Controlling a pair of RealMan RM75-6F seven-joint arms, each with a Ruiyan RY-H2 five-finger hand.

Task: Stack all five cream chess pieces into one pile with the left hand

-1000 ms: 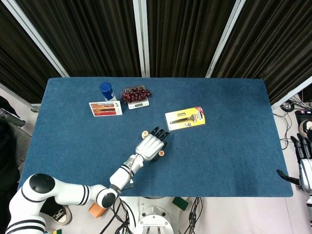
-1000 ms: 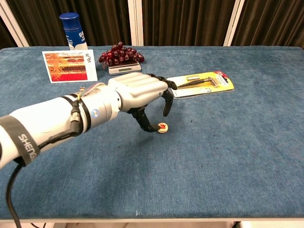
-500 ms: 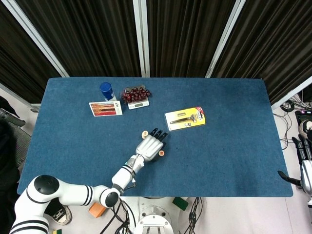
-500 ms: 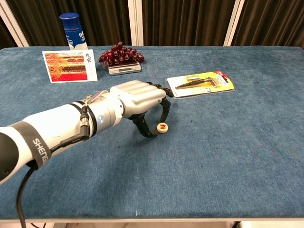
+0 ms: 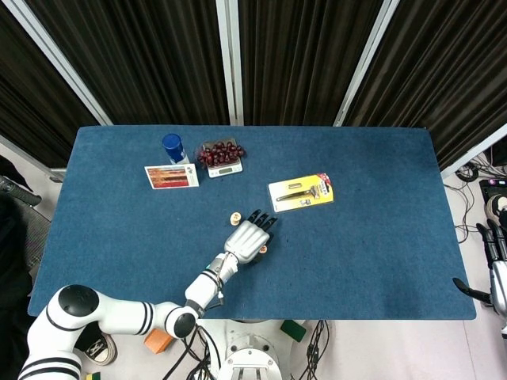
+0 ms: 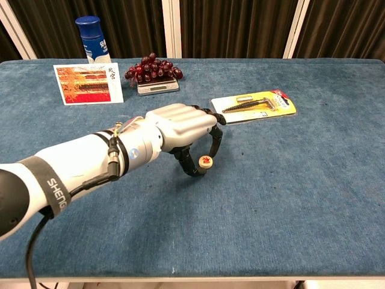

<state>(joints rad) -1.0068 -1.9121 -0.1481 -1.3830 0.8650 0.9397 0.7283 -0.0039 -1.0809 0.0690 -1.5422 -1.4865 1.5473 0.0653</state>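
Note:
My left hand (image 6: 179, 127) reaches over the middle of the blue table (image 6: 301, 198), palm down. A cream chess piece (image 6: 205, 161) with a red character lies between its thumb and a finger, flat on the cloth. From above, the same piece (image 5: 261, 250) peeks out at the right side of the left hand (image 5: 249, 237). A small stack of cream pieces stands just left of the fingertips; the chest view hides it behind the hand. I see no cream pieces elsewhere. My right hand (image 5: 497, 269) hangs off the table's right edge, fingers straight and holding nothing.
At the back left stand a blue bottle (image 6: 91, 38), a picture card (image 6: 84, 84) and dark grapes (image 6: 153, 73) on a small scale. A yellow packaged tool (image 6: 255, 105) lies just behind and right of the left hand.
The left hand has come down slightly and moved thumb and finger around the cream piece, which still lies flat. The right hand has barely moved.

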